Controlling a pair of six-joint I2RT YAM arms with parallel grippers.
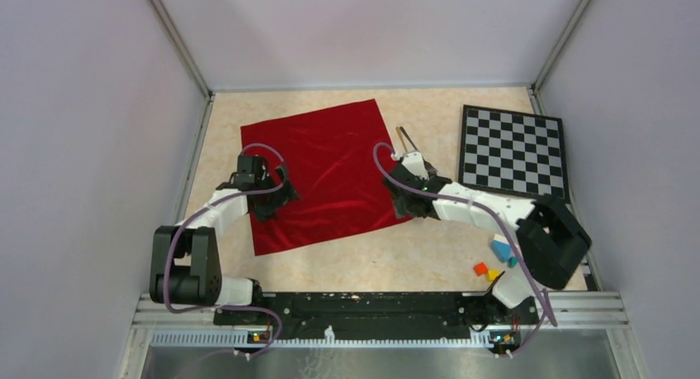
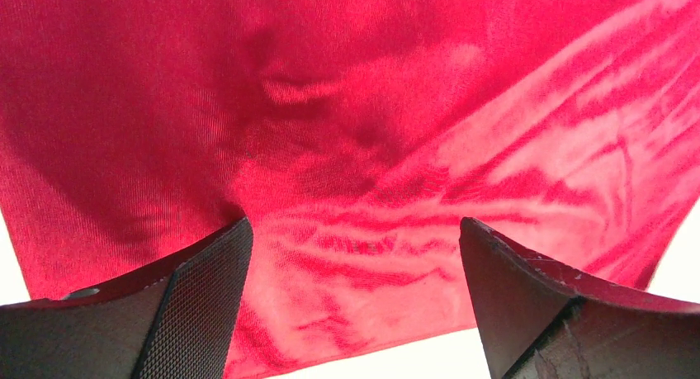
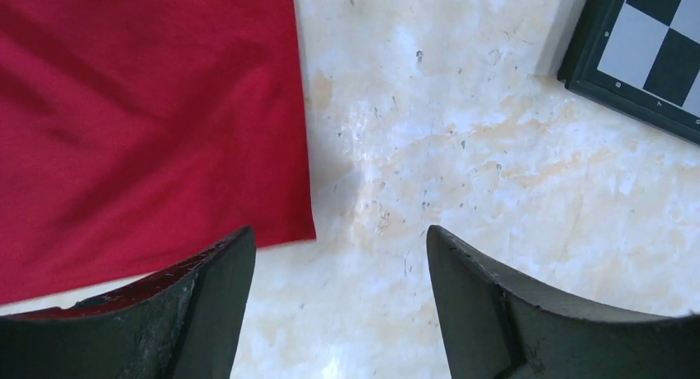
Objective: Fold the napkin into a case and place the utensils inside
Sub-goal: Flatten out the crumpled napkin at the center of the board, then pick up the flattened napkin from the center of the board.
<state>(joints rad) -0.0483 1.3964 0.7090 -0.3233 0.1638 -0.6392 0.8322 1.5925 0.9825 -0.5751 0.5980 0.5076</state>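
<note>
Red, soft cloth throughout: napkin (image 1: 322, 168) spread flat in a single layer on the table (image 1: 429, 247), set slightly askew, not yet folded. Light wrinkles and sheen across its middle in the left wrist view.

Left gripper (image 1: 275, 199): positioned over the napkin's left margin, near its near-left corner. Released, jaws wide apart, nothing grasped. Only red fabric beneath and between them, with the napkin's near hem just behind the tips.

Right gripper (image 1: 404, 204): positioned at the napkin's near-right corner. Released as well, jaws well apart and empty. One jaw above the red corner, the other above bare tabletop just off the napkin's right edge.

Utensils (image 1: 404, 137): on the table just beside the napkin's right edge, toward its far-right corner, outside the cloth. Partly masked by the right arm (image 1: 462, 204). Visible only as a slim dark-and-gold sliver, possibly fork and spoon lying side by side.

Checkered board (image 1: 513, 152): right of the napkin, well apart from it, beyond the utensils.

Small coloured blocks (image 1: 494, 262): right of the napkin's near edge, well apart from the cloth, close by the right arm's elbow.
</note>
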